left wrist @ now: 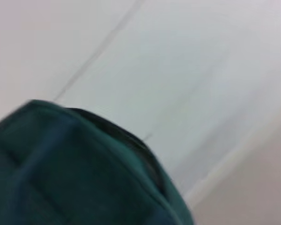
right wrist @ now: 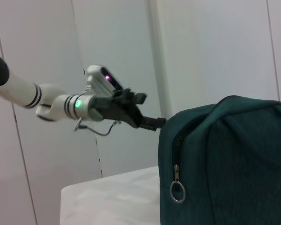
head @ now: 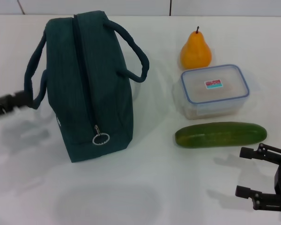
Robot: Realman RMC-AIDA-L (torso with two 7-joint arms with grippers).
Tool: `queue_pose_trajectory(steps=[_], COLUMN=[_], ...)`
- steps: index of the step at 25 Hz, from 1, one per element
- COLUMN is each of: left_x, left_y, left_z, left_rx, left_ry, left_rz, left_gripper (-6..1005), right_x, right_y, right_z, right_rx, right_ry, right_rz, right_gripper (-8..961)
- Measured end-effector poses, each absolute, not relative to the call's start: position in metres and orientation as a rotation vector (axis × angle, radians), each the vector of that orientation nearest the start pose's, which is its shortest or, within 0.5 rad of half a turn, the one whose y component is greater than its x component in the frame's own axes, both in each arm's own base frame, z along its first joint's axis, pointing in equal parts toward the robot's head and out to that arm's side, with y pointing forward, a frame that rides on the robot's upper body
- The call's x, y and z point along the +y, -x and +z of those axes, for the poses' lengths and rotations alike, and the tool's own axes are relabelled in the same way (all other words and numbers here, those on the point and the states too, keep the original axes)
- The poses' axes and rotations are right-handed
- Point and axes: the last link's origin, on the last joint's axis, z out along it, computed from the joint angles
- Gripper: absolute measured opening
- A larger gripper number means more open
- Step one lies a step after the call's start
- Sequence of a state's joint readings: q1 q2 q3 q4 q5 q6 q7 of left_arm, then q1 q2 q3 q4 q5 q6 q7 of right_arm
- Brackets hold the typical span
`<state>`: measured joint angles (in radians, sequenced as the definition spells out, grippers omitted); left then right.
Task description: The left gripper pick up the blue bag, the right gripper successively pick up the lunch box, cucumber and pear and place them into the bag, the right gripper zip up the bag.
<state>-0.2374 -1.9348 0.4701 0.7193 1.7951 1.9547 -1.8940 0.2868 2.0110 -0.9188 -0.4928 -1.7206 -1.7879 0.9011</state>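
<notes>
Head view: the dark teal fabric bag (head: 86, 89) with looped handles stands upright on the white table (head: 145, 187), zipper closed. To its right lie an orange-yellow pear (head: 195, 50), a clear plastic lunch box (head: 214, 90) with blue-rimmed lid, and a smooth green cucumber (head: 220, 134). The right gripper (head: 253, 173) hovers near the cucumber, fingers spread. The left gripper (head: 25, 99) reaches the bag's handle; it is open.

Left wrist view: woven bag cloth (left wrist: 70, 173) fills the lower corner.

Right wrist view: the left gripper's tip (right wrist: 152, 123) is beside the bag; a metal ring pull (right wrist: 177, 191) hangs down.

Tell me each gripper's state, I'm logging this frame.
Left gripper: at the bag handle, open, holding nothing.
Right gripper: open, holding nothing, near the cucumber.
</notes>
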Motion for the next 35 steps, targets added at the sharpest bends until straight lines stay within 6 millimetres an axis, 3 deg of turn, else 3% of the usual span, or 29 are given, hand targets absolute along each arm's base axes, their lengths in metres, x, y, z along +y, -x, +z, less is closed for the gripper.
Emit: queue_pose_trajectory(steps=[4, 9, 17, 21, 27, 35], left_x=[0.253, 0.280, 0.316, 0.334, 0.348, 0.349], left_y=[0.326, 0.294, 0.218, 0.195, 0.190, 0.196], left_z=[0.140, 0.163, 0.154, 0.144, 0.139, 0.144], left_rx=[-1.497, -1.534, -1.556, -1.558, -1.546, -1.555], left_ry=[2.270, 2.261, 2.276, 2.288, 2.245, 2.206], left_rz=[-1.080, -0.907, -0.549, -0.422, -0.316, -0.291], left_gripper=[871, 871, 869, 866, 863, 861], right_x=[0.232, 0.233, 0.238, 0.238, 0.237, 0.238], right_y=[-0.300, -0.299, -0.296, -0.296, -0.297, -0.296], right_z=[-0.004, -0.004, -0.007, -0.007, -0.007, -0.007], right_rx=[0.270, 0.270, 0.272, 0.272, 0.276, 0.275], right_ry=[2.762, 2.757, 2.761, 2.761, 2.760, 2.762], right_rz=[0.964, 0.967, 0.973, 0.973, 0.973, 0.974], right_gripper=[809, 809, 808, 807, 807, 806])
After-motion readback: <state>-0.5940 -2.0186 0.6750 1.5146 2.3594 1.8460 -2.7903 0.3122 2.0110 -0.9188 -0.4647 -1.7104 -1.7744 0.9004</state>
